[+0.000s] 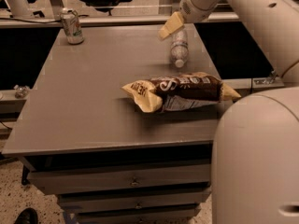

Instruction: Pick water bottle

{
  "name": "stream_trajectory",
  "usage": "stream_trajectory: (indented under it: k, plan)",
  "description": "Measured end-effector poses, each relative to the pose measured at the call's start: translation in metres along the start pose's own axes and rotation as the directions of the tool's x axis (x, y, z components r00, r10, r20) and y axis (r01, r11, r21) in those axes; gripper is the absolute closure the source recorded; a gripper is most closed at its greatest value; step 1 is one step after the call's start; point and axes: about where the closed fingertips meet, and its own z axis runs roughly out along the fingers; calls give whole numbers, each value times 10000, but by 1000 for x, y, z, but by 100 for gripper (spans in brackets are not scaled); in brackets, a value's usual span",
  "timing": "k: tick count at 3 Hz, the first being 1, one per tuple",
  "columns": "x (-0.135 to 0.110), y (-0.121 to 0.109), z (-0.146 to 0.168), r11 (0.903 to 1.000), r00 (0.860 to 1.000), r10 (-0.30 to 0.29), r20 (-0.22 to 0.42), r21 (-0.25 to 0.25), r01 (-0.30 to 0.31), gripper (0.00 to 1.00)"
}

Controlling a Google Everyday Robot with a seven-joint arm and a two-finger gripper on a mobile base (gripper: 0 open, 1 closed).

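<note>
The water bottle is small, clear and ribbed, with a white cap. It lies on its side on the grey cabinet top, towards the back right, cap pointing to the front. My gripper hangs above the table just left of the bottle's far end, its pale yellow fingertip pointing down and to the left. It holds nothing that I can see.
A brown and cream chip bag lies in front of the bottle. A green-and-white soda can stands at the back left corner. My arm's large white body fills the lower right. Drawers sit below the top.
</note>
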Motion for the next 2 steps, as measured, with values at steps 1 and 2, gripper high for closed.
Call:
stream_trajectory:
  k: [1,2]
  plan:
    - [3,0,28,9963,9948,782,-649,397,-757,0]
    - [7,5,50,9904,9841,1318,-1188,576,-1257,0]
